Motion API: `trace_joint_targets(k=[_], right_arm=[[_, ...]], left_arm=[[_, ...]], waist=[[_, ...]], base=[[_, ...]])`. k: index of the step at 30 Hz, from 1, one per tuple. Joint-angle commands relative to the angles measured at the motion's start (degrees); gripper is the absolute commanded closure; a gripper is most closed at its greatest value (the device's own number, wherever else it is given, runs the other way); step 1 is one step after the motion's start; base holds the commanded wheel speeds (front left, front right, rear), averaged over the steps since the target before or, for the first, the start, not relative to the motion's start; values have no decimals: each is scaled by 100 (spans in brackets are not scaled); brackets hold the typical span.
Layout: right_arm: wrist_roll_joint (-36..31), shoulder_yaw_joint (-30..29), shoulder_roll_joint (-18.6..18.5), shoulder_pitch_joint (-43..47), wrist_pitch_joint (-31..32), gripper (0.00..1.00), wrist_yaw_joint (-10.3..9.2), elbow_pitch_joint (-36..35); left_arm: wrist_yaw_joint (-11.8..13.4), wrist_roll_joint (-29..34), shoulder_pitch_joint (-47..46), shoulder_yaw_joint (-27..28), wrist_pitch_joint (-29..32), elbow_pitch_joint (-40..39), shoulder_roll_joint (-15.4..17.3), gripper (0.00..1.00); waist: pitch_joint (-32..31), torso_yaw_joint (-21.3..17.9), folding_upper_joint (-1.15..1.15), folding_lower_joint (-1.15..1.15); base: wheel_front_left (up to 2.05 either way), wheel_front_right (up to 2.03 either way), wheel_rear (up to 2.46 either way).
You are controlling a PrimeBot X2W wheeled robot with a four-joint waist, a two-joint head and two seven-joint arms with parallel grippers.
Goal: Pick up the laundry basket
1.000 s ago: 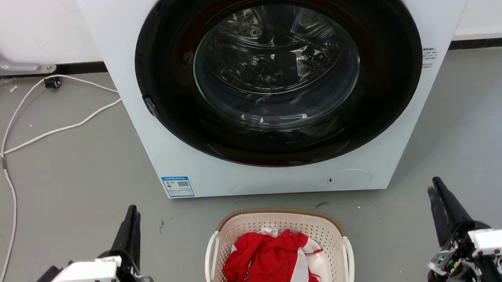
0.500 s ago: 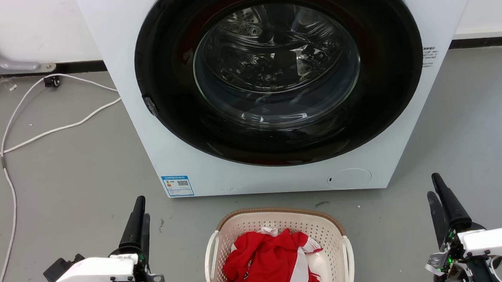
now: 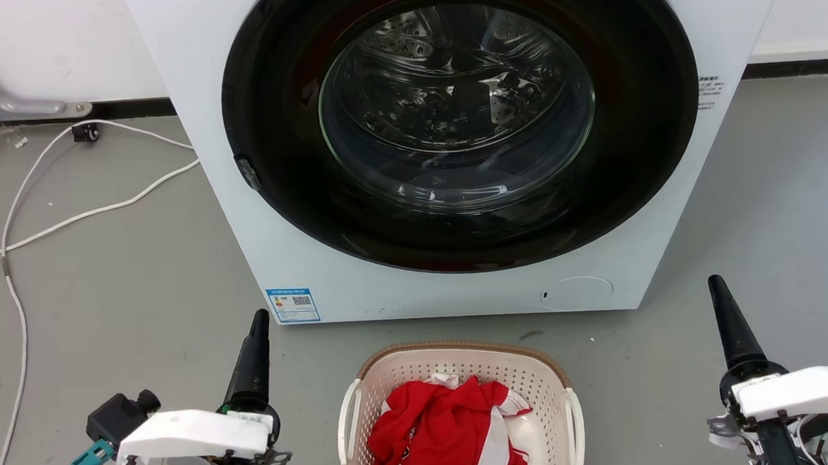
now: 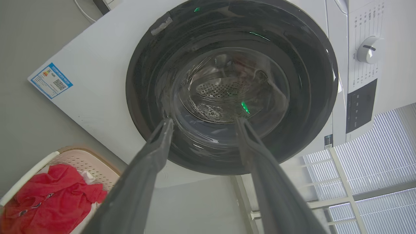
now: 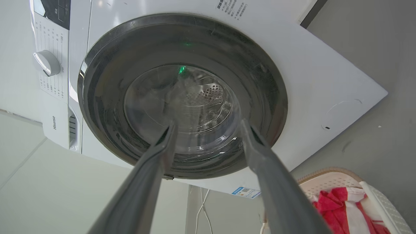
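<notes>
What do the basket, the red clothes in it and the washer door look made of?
Basket: looks like moulded cream plastic, matte, with punched holes; its brown rim looks woven, probably plastic too. Red clothes: soft fabric, crumpled in folds. Washer door: glossy glass or clear plastic, showing reflections, inside a shiny dark ring.

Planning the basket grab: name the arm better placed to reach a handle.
Likely left. The left gripper stands nearer the laundry basket and its left handle than the right gripper does to the right handle; both are open.
</notes>
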Motion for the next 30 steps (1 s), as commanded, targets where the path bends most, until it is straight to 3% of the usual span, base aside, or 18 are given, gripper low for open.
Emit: trace_joint_targets(k=[1, 15, 30], right_arm=[[-233, 13, -16, -44, -55, 0, 1, -119], [-2291, 225, -75, 74, -339, 0, 1, -152], [-3717, 290, -35, 156, -545, 0, 1, -130]], left_arm=[[-5, 223, -143, -40, -59, -118, 19, 0], [-7, 1787, -92, -362, -337, -127, 85, 0], [-9, 3114, -26, -539, -596, -173, 76, 0]], waist=[[-1, 1, 0, 0], [-21, 6, 0, 0], [-29, 23, 0, 0]], base=[[0, 0, 0], [0, 0, 0], [0, 0, 0]])
